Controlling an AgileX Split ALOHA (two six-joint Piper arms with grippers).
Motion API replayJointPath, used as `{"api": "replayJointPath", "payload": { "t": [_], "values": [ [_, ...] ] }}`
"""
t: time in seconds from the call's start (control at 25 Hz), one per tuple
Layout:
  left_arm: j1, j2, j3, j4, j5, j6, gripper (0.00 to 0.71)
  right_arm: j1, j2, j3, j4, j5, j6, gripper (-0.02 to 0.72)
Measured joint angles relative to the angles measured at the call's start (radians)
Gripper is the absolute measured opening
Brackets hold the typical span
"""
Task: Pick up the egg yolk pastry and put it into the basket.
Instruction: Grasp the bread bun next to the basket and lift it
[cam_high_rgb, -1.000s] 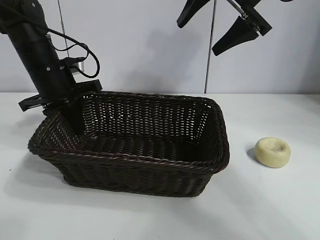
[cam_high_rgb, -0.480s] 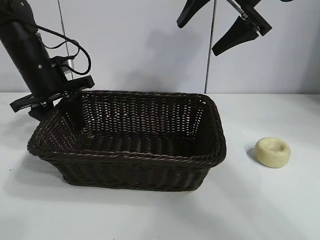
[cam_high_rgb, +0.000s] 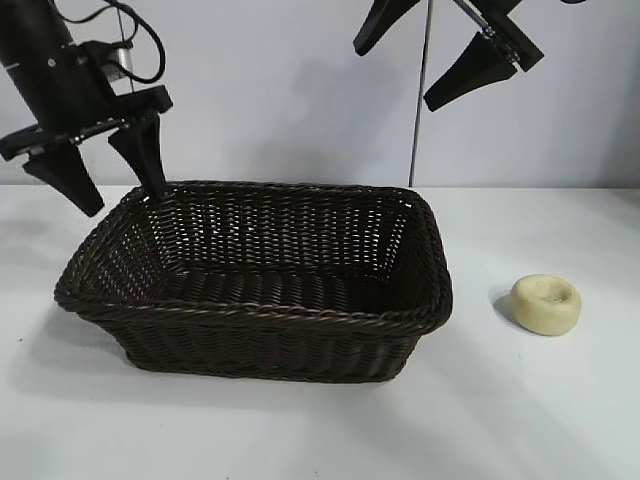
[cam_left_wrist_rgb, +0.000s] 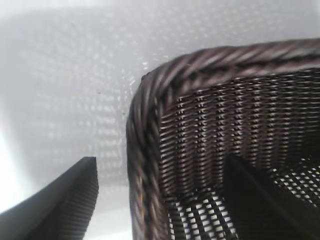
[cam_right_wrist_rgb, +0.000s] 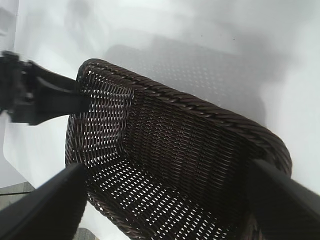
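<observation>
The egg yolk pastry (cam_high_rgb: 546, 304) lies flat on the white surface (cam_high_rgb: 300, 430), dimple upward, below the right gripper (cam_high_rgb: 435, 65), whose fingers stand open and empty. Beside it, the basket (cam_high_rgb: 260, 315) runs lengthwise toward the left gripper (cam_high_rgb: 100, 175), fingers spread, straddling its far corner.

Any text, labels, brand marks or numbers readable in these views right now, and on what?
None. No readable word, number, label or sign shows in any view.
The basket is plain wicker.
The egg yolk pastry bears no mark.
The left gripper, the right gripper and the table show no lettering.
</observation>
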Motion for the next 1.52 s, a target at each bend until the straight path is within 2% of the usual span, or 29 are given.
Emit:
{"api": "replayJointPath", "payload": {
  "t": [0.32, 0.48, 0.68, 0.96, 1.52],
  "values": [
    [0.000, -0.086, 0.019, -0.152, -0.014, -0.003, 0.514, 0.000, 0.000, 0.000, 0.000, 0.000, 0.000, 0.624],
    [-0.002, -0.086, 0.120, -0.248, -0.061, -0.003, 0.514, 0.000, 0.000, 0.000, 0.000, 0.000, 0.000, 0.624],
    [-0.027, -0.086, 0.252, -0.287, -0.152, -0.003, 0.513, 0.000, 0.000, 0.000, 0.000, 0.000, 0.000, 0.624],
    [-0.036, -0.124, 0.308, -0.401, -0.226, 0.033, 0.513, 0.000, 0.000, 0.000, 0.000, 0.000, 0.000, 0.624],
    [-0.036, -0.144, 0.308, -0.412, -0.266, 0.041, 0.513, 0.000, 0.000, 0.000, 0.000, 0.000, 0.000, 0.624]
  ]
}}
